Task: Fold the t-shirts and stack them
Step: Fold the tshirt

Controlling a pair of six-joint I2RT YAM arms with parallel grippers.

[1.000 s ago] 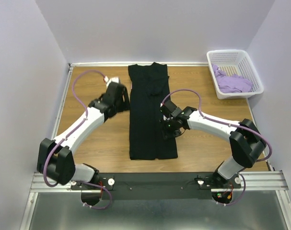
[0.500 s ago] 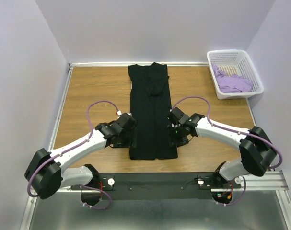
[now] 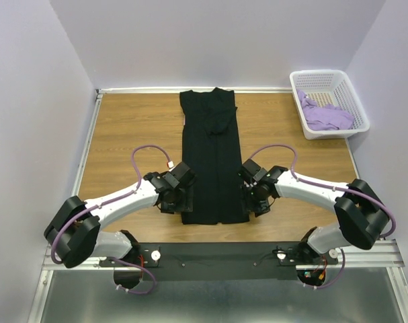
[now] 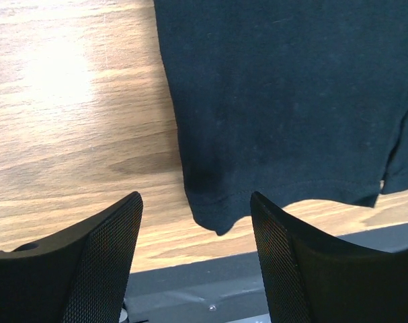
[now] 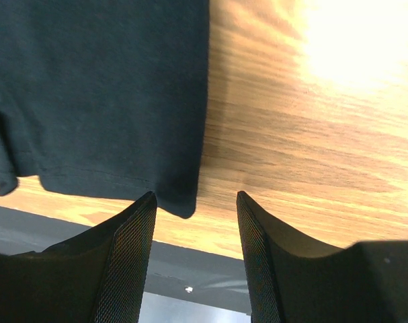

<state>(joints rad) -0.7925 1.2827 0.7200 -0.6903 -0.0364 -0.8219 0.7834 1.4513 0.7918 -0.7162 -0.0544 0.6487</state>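
Observation:
The black t-shirt [image 3: 210,161] lies flat on the wooden table as a long narrow strip, collar at the far end and hem near the front edge. My left gripper [image 3: 184,200] hovers open over the hem's near left corner [image 4: 214,219]; that corner shows between its fingers [image 4: 96,262]. My right gripper [image 3: 252,199] stands open over the near right hem corner [image 5: 180,202]. Neither gripper holds cloth. The lavender t-shirt [image 3: 328,116] lies crumpled in the basket.
A white lattice basket [image 3: 328,73] sits at the far right corner of the table. The black rail [image 3: 217,254] with the arm bases runs just past the table's front edge, close to the hem. Bare wood [image 3: 130,128] lies on both sides of the black shirt.
Both arms have slid toward the front edge along the black shirt's sides, from its middle down to the hem corners. The shirt itself has not moved.

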